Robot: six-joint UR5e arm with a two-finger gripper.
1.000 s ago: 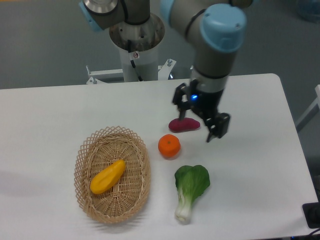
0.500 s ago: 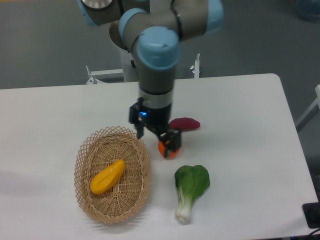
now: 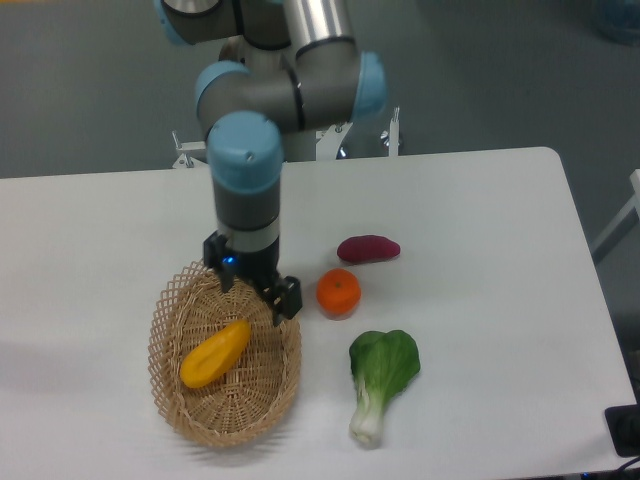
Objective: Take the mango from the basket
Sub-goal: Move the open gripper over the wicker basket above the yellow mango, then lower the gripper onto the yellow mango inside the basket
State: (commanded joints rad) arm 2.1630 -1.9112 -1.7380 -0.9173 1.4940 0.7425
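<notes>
The approach step looks in hand: the open, empty pincer (image 3: 252, 293) hangs over the oval tan wicker basket (image 3: 173, 400), with the elongated yellow-orange mango (image 3: 214, 353) lying inside just below-left of it, so next it needs lowering astride the fruit.

The arm (image 3: 268, 95) is built of smooth grey metal tubes joined by rounded joints with pale blue caps. One blue cap faces the camera at the wrist. Below it sits a short grey cylinder, then the black end effector (image 3: 254, 285), with a small blue light glowing at its 10 o'clock side.
</notes>
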